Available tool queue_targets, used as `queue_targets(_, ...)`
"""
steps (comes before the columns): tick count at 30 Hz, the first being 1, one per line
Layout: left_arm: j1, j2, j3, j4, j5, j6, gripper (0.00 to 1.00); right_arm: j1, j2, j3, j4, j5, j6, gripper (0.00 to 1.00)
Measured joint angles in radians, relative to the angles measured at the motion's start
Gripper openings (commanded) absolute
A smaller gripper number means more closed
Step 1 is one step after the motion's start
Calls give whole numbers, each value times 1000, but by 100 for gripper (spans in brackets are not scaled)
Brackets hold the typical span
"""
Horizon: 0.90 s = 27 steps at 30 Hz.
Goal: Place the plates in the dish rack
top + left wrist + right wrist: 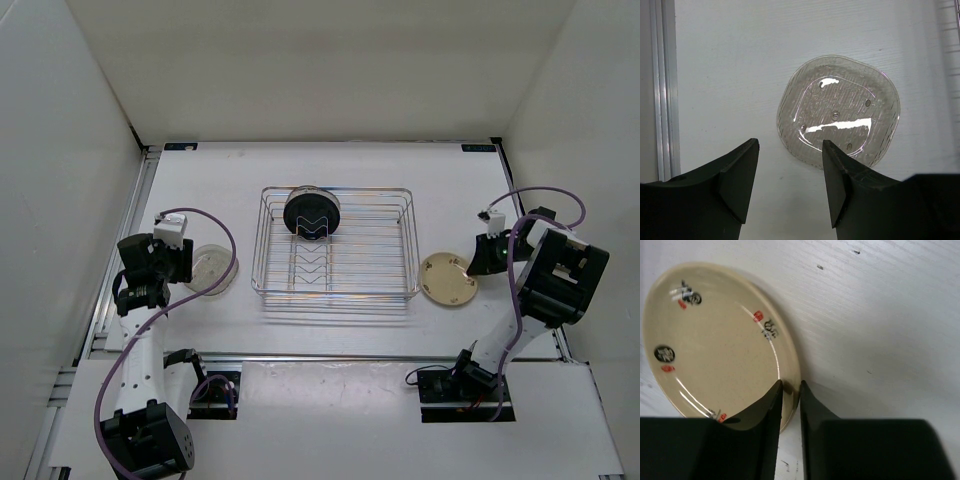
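Your right hand [790,389] is pinching the cream plate [715,345] by its rim, right of the dish rack [411,240]; your left hand [790,150] is hovering open over the clear glass plate [840,115], frame left.

The lower rim of the cream plate [715,340] runs in between the fingers of my right tool [790,385] and is lost behind them. Its small dark and red marks are too blurred to read. In my left wrist view, one finger of my left tool [790,144] covers the near edge of the clear plate [840,110], and the dish rack [957,50] shows only as a few wires cut off by the right border. From above, I cannot tell whether another plate stands behind the black plate [312,215].
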Motion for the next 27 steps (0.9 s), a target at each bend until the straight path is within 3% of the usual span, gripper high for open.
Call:
queue_targets(1,0,0,0,0,0,0,64,0,1,0,-1,-7,3,9)
queue_targets(4,0,-2,0,0,0,0,64,0,2,1,-18,-33,13,0)
queue_targets(15,0,-16,0,0,0,0,64,0,3,1,-33,-50,42,0)
queue_targets(27,0,-49,0,-4,0,0,63,6,-119,93,48,71,162,0)
